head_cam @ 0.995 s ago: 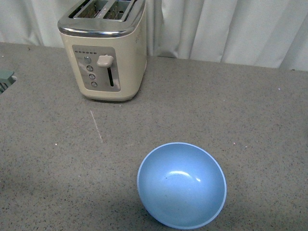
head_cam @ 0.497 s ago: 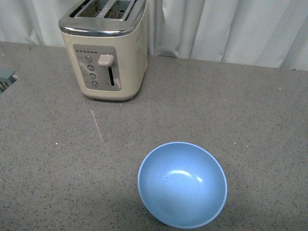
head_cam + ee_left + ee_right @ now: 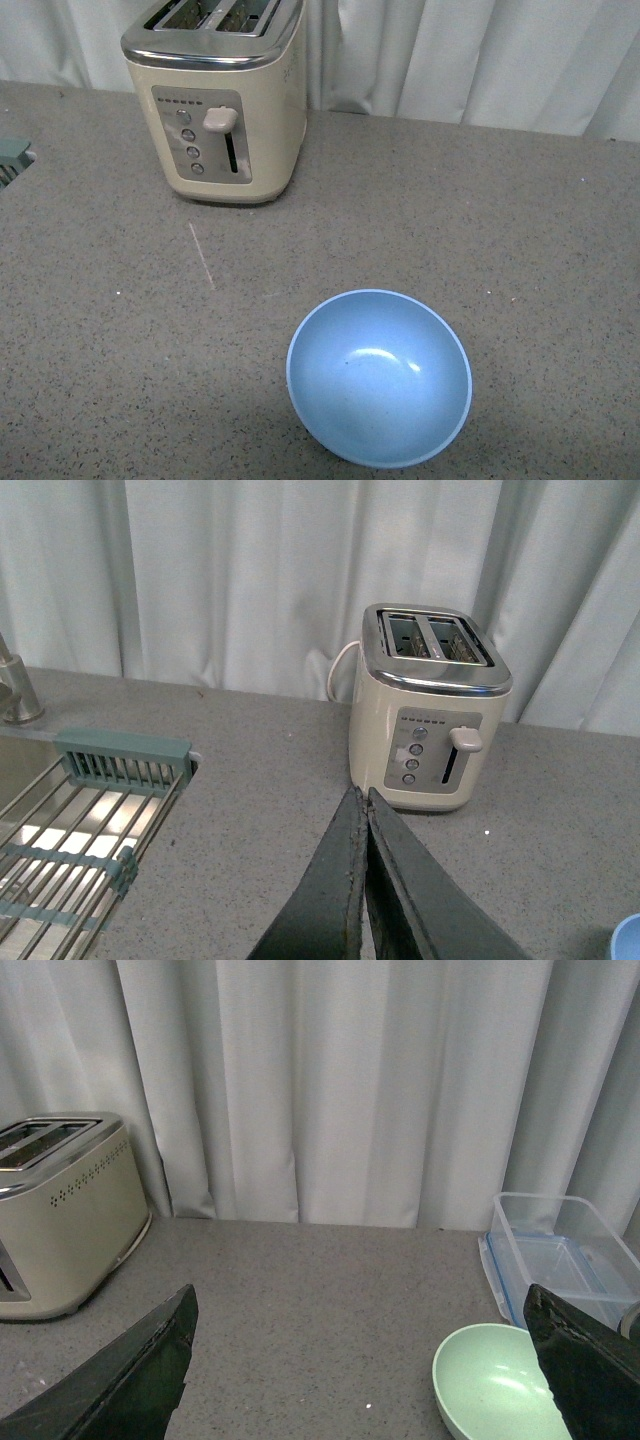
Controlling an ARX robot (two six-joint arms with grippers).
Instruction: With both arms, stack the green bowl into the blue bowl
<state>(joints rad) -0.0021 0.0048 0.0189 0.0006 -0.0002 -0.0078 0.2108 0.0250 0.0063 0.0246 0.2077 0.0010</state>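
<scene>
Countertop [image 3: 520, 230] of speckled grey holds blue bowl [image 3: 379, 378]; curtains [image 3: 480, 60] behind.

White pleated curtain [image 3: 480, 60], speckled grey countertop [image 3: 450, 200], seemingly a steel sink [image 3: 25, 770] far left

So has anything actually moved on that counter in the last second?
Nothing was grabbed or let go. The toaster and the blue bowl both sit slightly higher in the front view, together, so probably the camera shifted rather than the things. Their spacing on the counter is unchanged, and no arm shows there.
</scene>
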